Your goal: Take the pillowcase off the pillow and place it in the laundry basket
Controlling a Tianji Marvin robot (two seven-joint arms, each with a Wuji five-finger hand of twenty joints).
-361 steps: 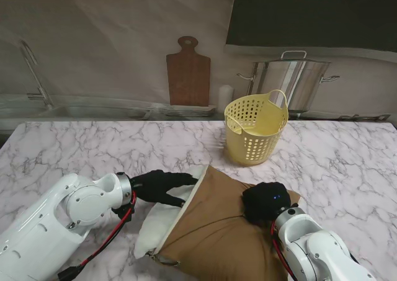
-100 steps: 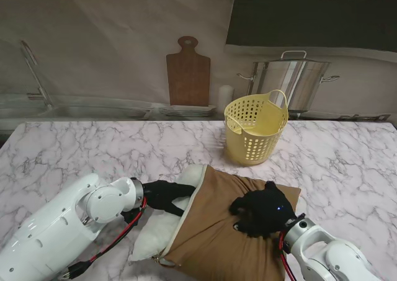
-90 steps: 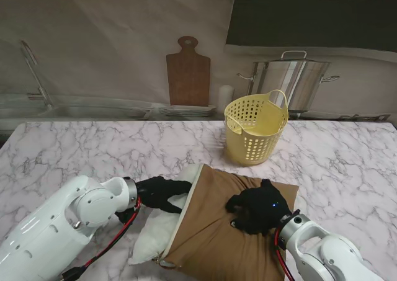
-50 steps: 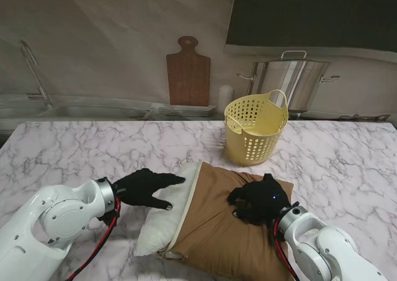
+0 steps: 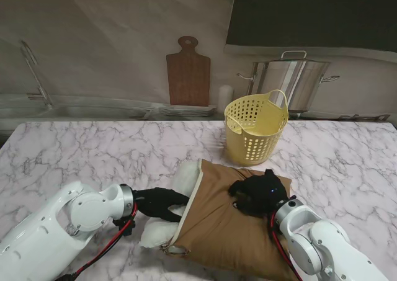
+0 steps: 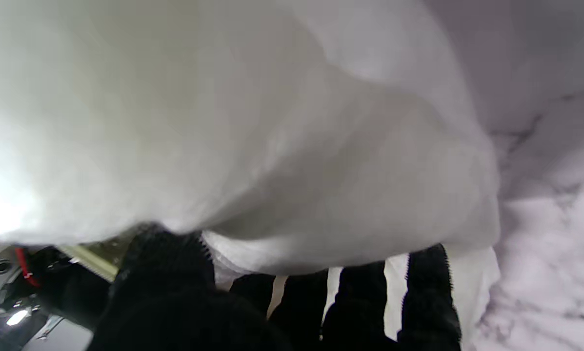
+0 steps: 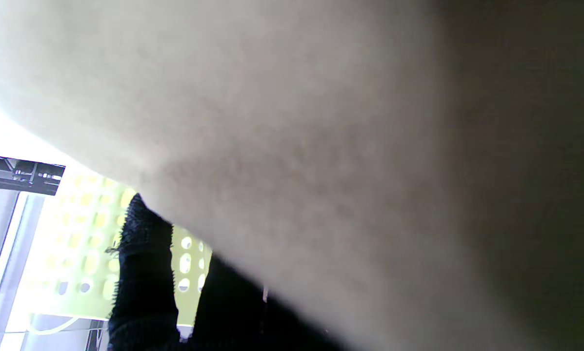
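Pillowcase, brown fabric (image 5: pixel 226 231), lies on the marble table (image 5: pixel 87 151), mostly covering the white pillow (image 5: pixel 162 231), whose bare end sticks out of the open mouth beside the left hand (image 5: pixel 160 203). Left hand open at that white end, fingers (image 6: pixel 426 292) under it. Right hand (image 5: pixel 257 194) rests on the case's far corner, bunching cloth; firm grip cannot be confirmed. Judgement: hold the pillow steady, draw the case away in line with the mouth. Yellow perforated plastic laundry basket (image 5: pixel 255 132), just beyond the right hand, appears empty.

Left hand (image 5: pixel 160 203) fingers extended; right hand (image 5: pixel 257 195) fingers curled downward.
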